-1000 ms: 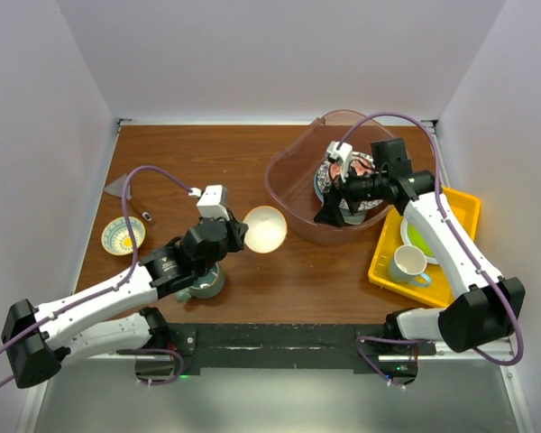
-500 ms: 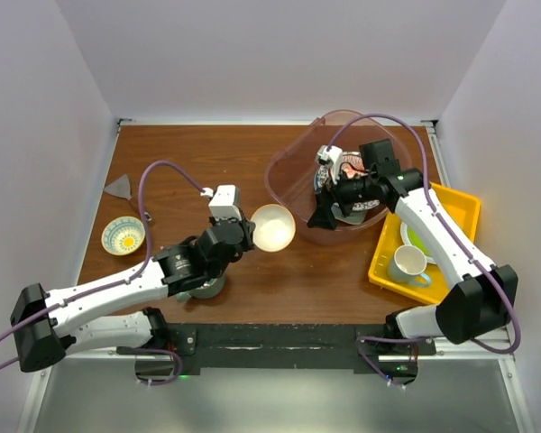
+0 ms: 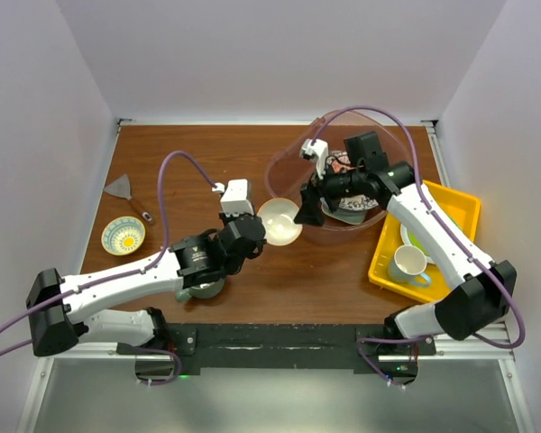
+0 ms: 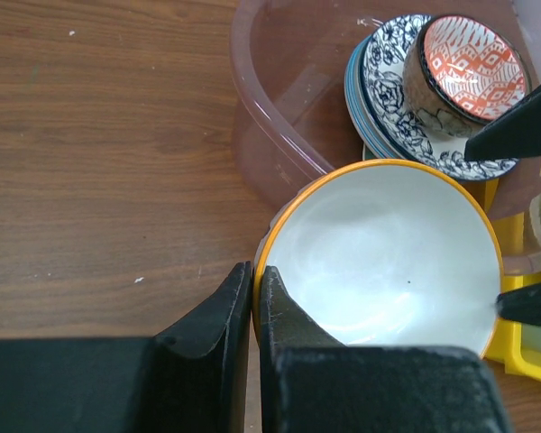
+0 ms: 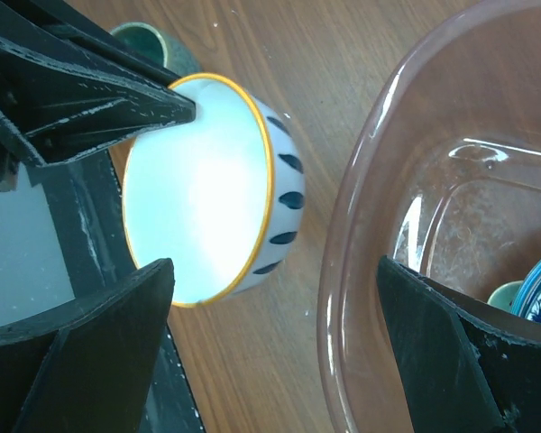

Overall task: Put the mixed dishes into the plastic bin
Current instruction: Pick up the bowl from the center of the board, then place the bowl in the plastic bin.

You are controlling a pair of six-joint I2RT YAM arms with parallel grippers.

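Several plates (image 4: 388, 99) lie stacked in the bin (image 4: 270, 135), a red bowl (image 4: 469, 63) on top. Left gripper (image 4: 255, 298) is clamped on the rim of a yellow-rimmed bowl (image 4: 388, 253) just outside the bin wall. Right gripper (image 5: 275, 271) stands at that wall, jaws wide apart.

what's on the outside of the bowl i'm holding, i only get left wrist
observer: The bowl has a white wall with dark teardrop marks under its orange rim.
operator: where's the other arm
observer: The right pincer is wide open beside your bowl, at the near wall of the plastic bin.
operator: anything not binned yet
observer: A yellow-teal bowl sits at the far left, and a grey-teal mug stands under the left arm.
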